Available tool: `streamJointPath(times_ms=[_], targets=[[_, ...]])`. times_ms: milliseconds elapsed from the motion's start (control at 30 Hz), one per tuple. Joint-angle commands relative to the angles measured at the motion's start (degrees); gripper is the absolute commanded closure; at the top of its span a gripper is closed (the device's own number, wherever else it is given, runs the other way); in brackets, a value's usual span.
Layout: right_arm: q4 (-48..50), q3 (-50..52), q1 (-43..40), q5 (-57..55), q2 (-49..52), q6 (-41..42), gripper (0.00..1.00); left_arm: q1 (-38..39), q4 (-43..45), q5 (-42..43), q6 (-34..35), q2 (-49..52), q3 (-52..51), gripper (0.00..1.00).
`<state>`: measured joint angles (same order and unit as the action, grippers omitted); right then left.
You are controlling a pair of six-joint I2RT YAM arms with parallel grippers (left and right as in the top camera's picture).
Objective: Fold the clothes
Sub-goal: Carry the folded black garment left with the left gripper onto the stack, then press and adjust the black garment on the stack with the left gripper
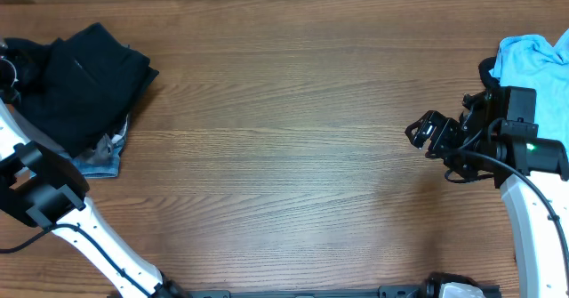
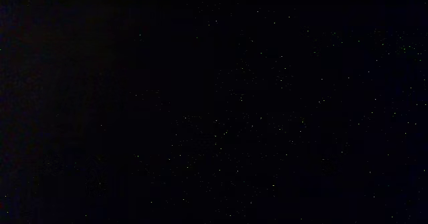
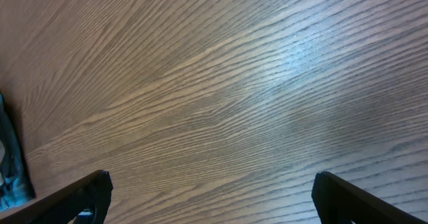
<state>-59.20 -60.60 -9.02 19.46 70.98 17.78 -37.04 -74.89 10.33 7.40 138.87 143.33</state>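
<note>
Black piece point(image 1: 84, 71) lay bunched at the table's far-left corner. It covered most of a denim-and-grey piece point(image 1: 105, 156), whose edge poked out on the near side. Blue T-shirt point(image 1: 536, 56) sat crumpled at the far-right corner, partly out of frame and well apart from the black pile.

Table point(image 1: 284, 156): brown wood, grain running left to right, with a paler strip along the far edge. Nothing of the room showed beyond it.

Your left arm point(image 1: 62, 213) ran from the near edge up to the black pile. Your left gripper point(image 1: 8, 67) sat at the frame's left edge, against the black piece. Its wrist view was dark all over, so you could not tell how the jaws stood or whether they held cloth.

Your right gripper point(image 1: 425, 131) hovered over the wood just left of the T-shirt, pointing toward table centre. Its jaws stood wide. In its wrist view the fingers point(image 3: 93, 194) stood at the lower corners with only grain between them, and a sliver of blue cloth showed at the left edge.
</note>
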Motion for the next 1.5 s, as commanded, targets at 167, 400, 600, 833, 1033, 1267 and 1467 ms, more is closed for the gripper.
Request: streamJointPath(times_ms=[167, 400, 600, 833, 1033, 1267, 1467], targets=[[0.2, -0.1, -0.2, -0.4, -0.1, -0.2, 0.0, -1.7, 0.0, -10.8, 5.0, 1.5, -1.1, 0.94], [0.2, -0.1, -0.2, -0.4, -0.1, -0.2, 0.0, -2.8, -2.4, -16.4, 11.4, 2.5, -1.1, 0.53], [0.2, -0.1, -0.2, -0.4, -0.1, -0.2, 0.0, -5.1, -2.7, -10.7, 12.4, 2.3, -1.1, 0.12], [0.2, -0.1, -0.2, -0.4, -0.1, -0.2, 0.0, -6.2, -3.0, -4.2, 12.6, -3.2, 3.0, 0.09], [0.2, -0.1, -0.2, -0.4, -0.1, -0.2, 0.0, -6.2, -2.4, 5.7, 13.0, -10.5, 4.8, 0.09], [0.2, -0.1, -0.2, -0.4, -0.1, -0.2, 0.0, -6.3, -7.1, 14.6, 9.3, -13.6, 4.7, 0.91], [0.2, -0.1, -0.2, -0.4, -0.1, -0.2, 0.0, -5.0, -15.1, 24.1, -2.1, -11.2, 1.6, 0.96]])
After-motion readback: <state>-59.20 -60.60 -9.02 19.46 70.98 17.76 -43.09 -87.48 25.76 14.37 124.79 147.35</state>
